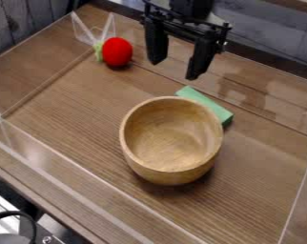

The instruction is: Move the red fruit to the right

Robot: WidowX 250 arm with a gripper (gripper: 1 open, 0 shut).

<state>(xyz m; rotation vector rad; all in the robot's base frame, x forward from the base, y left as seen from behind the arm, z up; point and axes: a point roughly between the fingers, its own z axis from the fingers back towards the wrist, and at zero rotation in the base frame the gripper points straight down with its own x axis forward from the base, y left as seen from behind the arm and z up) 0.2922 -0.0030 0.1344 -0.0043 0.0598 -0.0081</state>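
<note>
Approach step: pincer released, empty, hanging just right of red fruit; next, shift left, descend, grasp.

Glossy red fruit, matt wooden bowl, wood-grain table.

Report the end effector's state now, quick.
End effector: open, holding nothing, fingers spread above the wooden table, to the right of the small round glossy red fruit.
</note>
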